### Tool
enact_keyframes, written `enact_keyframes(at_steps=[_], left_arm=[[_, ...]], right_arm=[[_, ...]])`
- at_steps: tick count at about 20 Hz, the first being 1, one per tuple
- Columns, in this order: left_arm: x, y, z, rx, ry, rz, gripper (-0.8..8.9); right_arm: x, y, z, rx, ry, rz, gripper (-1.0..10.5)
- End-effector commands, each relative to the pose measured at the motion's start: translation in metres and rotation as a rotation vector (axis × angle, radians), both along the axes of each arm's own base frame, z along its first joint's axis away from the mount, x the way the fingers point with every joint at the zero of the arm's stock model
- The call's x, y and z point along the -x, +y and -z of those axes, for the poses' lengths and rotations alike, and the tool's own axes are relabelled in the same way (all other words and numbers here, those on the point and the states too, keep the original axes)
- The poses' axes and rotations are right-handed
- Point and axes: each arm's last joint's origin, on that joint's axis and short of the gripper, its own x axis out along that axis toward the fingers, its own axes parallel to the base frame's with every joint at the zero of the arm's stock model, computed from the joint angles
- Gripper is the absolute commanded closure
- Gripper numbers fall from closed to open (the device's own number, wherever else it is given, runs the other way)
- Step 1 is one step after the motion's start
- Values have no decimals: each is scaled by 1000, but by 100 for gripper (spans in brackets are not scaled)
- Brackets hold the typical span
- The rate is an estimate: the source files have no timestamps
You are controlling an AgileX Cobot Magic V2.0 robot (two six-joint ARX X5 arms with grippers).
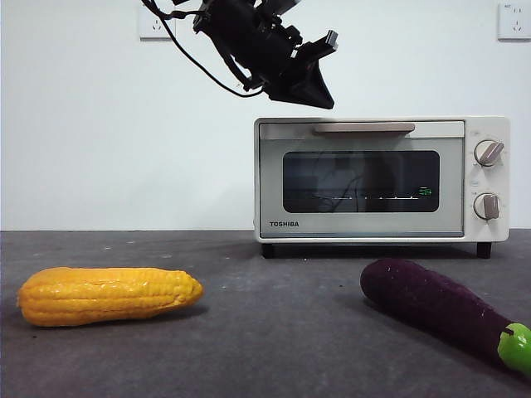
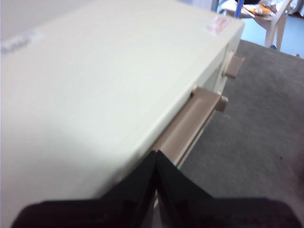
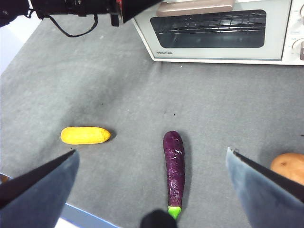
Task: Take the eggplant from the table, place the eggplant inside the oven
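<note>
Dark purple eggplant (image 1: 436, 303) with a bright green stem cap. Yellow-orange corn (image 1: 108, 294) with a bumpy kernel pattern. Cream-white oven (image 1: 382, 178) with dark glass, beige handle (image 1: 363, 128) and black feet. Speckled dark grey table (image 1: 274, 348).

Left gripper (image 2: 156, 159) fingers pressed together; right gripper (image 3: 152, 161) fingers spread wide.

Oven (image 1: 382, 178) at back of bench (image 1: 265, 332), door shut. Corn (image 1: 108, 294) front left, eggplant (image 1: 444, 311) front right, well apart. Left claw (image 1: 319, 93) above oven's handle (image 1: 363, 128).
</note>
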Motion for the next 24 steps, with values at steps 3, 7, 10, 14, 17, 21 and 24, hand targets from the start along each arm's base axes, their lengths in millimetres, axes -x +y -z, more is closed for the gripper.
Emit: enact_keyframes(at_steps=[3, 7, 10, 14, 17, 21, 24], left_arm=[[-5, -10, 15, -13, -16, 10, 819], [-10, -15, 31, -45, 1, -21, 819], [-11, -17, 37, -58, 8, -19, 819], [-4, -25, 40, -81, 26, 9, 819], [6, -36, 42, -96, 41, 40, 820], [17, -50, 43, -103, 36, 79, 820], [22, -57, 41, -97, 13, 97, 819]], right_arm=[[-2, 0, -1, 8, -6, -7, 379], [-2, 0, 0, 8, 3, -7, 379], [-2, 0, 0, 8, 5, -7, 379], [-2, 0, 0, 8, 4, -7, 379], [-2, 0, 0, 8, 5, -7, 379], [-2, 0, 0, 8, 10, -7, 379], [-1, 0, 2, 12, 26, -9, 379]])
